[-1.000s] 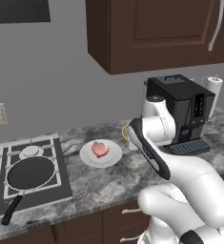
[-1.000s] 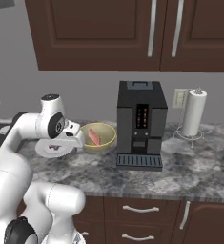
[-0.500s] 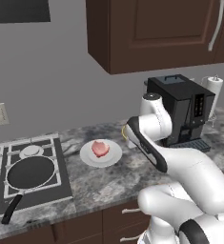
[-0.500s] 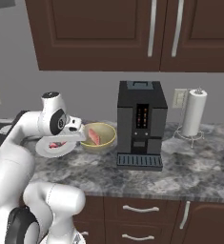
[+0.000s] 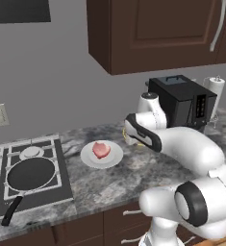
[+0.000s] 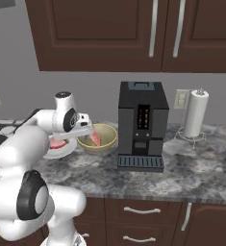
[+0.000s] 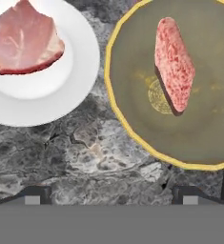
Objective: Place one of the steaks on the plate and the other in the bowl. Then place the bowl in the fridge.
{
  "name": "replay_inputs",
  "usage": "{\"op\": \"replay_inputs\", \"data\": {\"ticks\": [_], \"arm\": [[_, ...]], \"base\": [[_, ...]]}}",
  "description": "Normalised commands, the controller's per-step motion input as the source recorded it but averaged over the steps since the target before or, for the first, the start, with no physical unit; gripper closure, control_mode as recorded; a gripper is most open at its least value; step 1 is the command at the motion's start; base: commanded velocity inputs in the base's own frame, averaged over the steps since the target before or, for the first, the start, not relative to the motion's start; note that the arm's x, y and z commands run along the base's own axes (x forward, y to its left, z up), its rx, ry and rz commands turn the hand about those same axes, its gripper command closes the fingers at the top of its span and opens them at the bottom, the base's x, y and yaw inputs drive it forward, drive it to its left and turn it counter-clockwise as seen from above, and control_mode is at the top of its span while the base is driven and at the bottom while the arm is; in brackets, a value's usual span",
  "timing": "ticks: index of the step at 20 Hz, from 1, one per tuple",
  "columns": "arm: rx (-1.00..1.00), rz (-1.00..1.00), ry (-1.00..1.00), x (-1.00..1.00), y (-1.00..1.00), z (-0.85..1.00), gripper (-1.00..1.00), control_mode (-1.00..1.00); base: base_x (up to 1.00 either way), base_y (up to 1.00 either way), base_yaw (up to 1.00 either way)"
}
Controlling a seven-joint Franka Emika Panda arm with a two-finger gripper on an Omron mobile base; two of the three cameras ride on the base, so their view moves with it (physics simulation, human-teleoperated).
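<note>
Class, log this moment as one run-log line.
steaks: one on plate, one in bowl | pincer: open, above counter | fridge step: pending

Steak [image 7: 26,42] flat on my white plate [image 7: 42,102]; second steak [image 7: 174,64] tilted in bowl [image 7: 132,128], at plate's 3 o'clock.

A grey marbled counter [image 7: 85,157] fills the frame's lower left. The plate [image 7: 32,102] sits upper left. The bowl [image 7: 132,128] sits upper right
</note>
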Motion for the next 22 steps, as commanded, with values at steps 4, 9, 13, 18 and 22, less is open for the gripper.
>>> {"op": "replay_inputs", "data": {"ticks": [4, 9, 13, 18, 22], "arm": [[-0.14, 0.02, 0.1, 0.49, 0.0, -0.27, -1.0, -1.0], [-0.05, 0.09, 0.01, 0.31, 0.1, -0.31, -1.0, -1.0], [0.0, 0.11, -0.01, 0.28, 0.09, -0.4, -1.0, -1.0], [0.0, 0.09, 0.0, 0.42, 0.0, -0.27, -1.0, -1.0], [-0.01, 0.05, 0.0, 0.11, 0.05, -0.1, -1.0, -1.0]], "base": [[0.0, 0.0, 0.0], [0.0, 0.0, 0.0], [0.0, 0.0, 0.0], [0.0, 0.0, 0.0], [0.0, 0.0, 0.0]]}}
